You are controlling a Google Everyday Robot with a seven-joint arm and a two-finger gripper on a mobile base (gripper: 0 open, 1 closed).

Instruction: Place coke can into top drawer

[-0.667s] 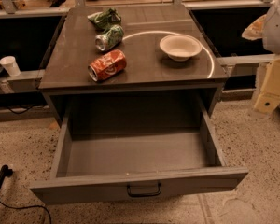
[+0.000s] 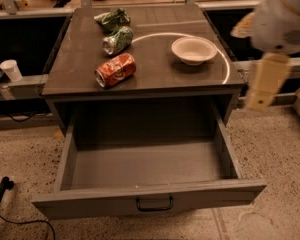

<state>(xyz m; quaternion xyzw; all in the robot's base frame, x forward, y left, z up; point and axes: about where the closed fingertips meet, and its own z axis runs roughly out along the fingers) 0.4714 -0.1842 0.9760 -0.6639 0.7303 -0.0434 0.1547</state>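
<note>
The coke can (image 2: 115, 70), red-orange with white lettering, lies on its side on the front left of the cabinet top (image 2: 155, 79). The top drawer (image 2: 90, 204) is pulled wide open below it, and its grey inside holds nothing. A small dark handle (image 2: 154, 204) sits at the centre of its front. My gripper (image 2: 262, 91) hangs on the white arm at the right edge of the view, beside the cabinet's right front corner and apart from the can. It holds nothing that I can see.
A green and silver can (image 2: 117, 40) and a green foil bag (image 2: 111, 19) lie behind the coke can. A white bowl (image 2: 194, 50) stands at the right of the top. A white cup (image 2: 11, 70) sits on a ledge at the left. A dark cable (image 2: 2, 189) lies on the floor.
My arm and gripper have come further into view from the right, nearer the cabinet's right side. The cans, the bowl and the drawer have not moved.
</note>
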